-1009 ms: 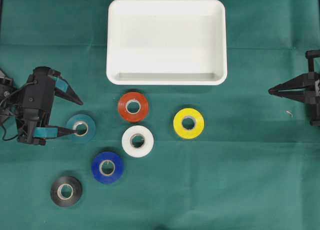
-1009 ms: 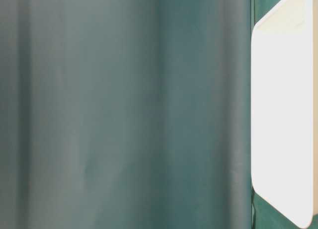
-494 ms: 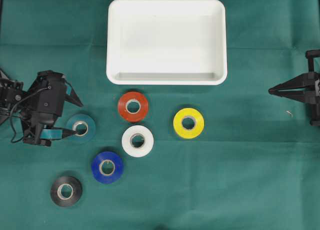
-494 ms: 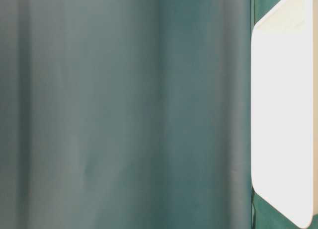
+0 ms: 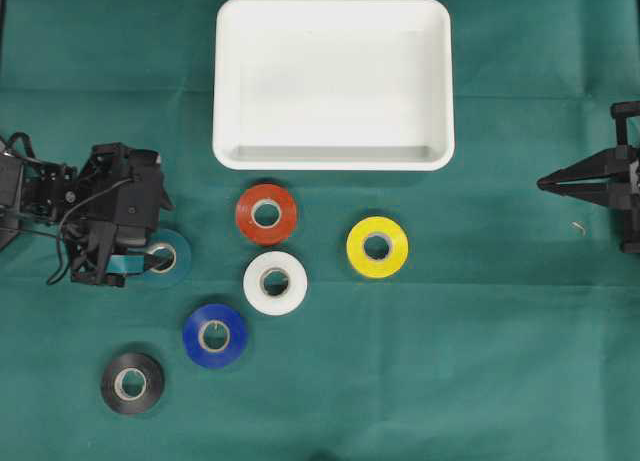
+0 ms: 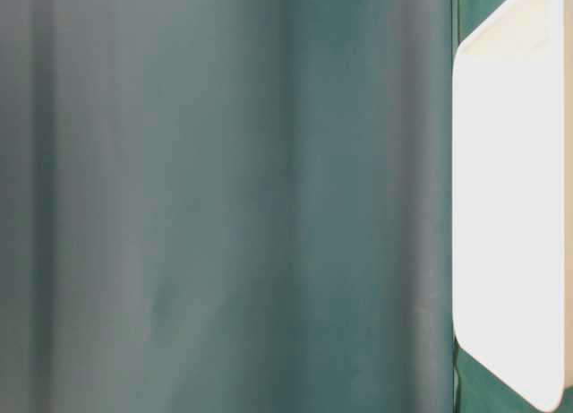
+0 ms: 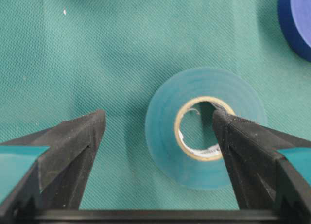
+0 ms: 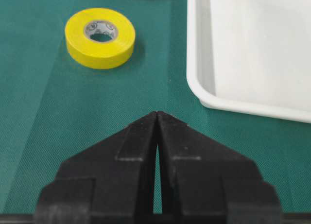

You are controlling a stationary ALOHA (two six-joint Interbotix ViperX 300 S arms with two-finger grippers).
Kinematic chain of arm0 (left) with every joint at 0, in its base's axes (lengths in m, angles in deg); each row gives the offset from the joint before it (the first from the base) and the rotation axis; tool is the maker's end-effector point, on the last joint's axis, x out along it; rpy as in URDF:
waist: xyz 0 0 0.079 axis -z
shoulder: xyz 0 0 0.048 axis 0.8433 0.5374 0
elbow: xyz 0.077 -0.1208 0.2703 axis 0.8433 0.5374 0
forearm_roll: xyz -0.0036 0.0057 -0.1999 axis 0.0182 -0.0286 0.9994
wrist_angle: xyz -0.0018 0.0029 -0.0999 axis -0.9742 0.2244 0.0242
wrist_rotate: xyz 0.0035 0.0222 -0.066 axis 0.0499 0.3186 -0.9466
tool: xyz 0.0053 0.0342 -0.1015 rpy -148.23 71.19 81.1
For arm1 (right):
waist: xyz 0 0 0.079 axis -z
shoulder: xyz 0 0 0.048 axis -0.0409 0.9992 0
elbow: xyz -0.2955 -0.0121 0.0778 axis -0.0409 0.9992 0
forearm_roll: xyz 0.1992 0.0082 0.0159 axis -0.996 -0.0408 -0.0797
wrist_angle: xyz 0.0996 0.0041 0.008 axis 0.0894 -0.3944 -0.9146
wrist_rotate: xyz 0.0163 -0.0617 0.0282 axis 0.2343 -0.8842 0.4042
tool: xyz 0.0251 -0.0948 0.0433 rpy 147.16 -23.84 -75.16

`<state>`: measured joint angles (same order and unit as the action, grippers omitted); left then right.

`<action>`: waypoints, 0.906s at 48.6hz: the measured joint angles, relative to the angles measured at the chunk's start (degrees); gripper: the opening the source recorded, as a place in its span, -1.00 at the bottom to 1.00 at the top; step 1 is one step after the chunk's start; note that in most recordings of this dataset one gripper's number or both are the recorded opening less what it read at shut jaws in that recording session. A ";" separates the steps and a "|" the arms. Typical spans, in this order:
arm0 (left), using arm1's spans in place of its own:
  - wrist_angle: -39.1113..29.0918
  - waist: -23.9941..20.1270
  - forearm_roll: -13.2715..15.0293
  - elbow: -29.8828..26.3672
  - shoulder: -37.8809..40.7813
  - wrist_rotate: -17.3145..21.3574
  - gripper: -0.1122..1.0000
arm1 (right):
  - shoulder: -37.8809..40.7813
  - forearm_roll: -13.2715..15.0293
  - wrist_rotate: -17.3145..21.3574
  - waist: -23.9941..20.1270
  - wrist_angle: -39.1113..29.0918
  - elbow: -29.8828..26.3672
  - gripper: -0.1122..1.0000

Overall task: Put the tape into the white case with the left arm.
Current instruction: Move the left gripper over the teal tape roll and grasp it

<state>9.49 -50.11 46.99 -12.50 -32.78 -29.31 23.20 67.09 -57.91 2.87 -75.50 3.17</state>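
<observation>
A teal tape (image 5: 181, 259) lies flat on the green cloth at the left. My left gripper (image 5: 155, 236) stands open and low over it. In the left wrist view the teal tape (image 7: 194, 173) has my right fingertip (image 7: 228, 131) at the edge of its cardboard core. The other fingertip (image 7: 87, 131) is on the cloth to the roll's left, so one wall of the roll lies between the open jaws of the left gripper (image 7: 158, 114). The white case (image 5: 330, 163) is empty at the back middle. My right gripper (image 5: 541, 182) rests shut at the right edge.
Red (image 5: 248, 221), white (image 5: 256, 286), yellow (image 5: 357, 249), blue (image 5: 194, 337) and black (image 5: 112, 385) tapes lie in front of the case. The right wrist view has the shut gripper (image 8: 157, 113), the yellow tape (image 8: 99, 51) and the case corner (image 8: 243, 39). The table-level view shows only cloth and the case (image 6: 510, 207).
My left gripper has moved right and tipped down over the teal tape, one finger staying at its core. The right arm and the other tapes have not moved.
</observation>
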 measured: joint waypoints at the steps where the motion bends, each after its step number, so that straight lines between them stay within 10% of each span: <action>1: 0.26 -0.09 0.00 0.00 0.35 0.00 1.00 | 0.00 0.00 0.00 0.09 0.00 0.00 -0.97; 32: 3.08 -0.62 -0.09 -0.35 5.89 0.00 0.95 | 0.00 0.00 0.09 0.09 0.00 0.00 -0.97; 44: 3.16 -0.62 -0.09 -0.44 6.42 0.26 -0.07 | 0.00 0.00 0.09 0.00 0.00 0.09 -0.97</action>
<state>12.66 -50.73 46.90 -12.94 -26.36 -29.05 23.20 67.09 -57.82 2.87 -75.50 3.25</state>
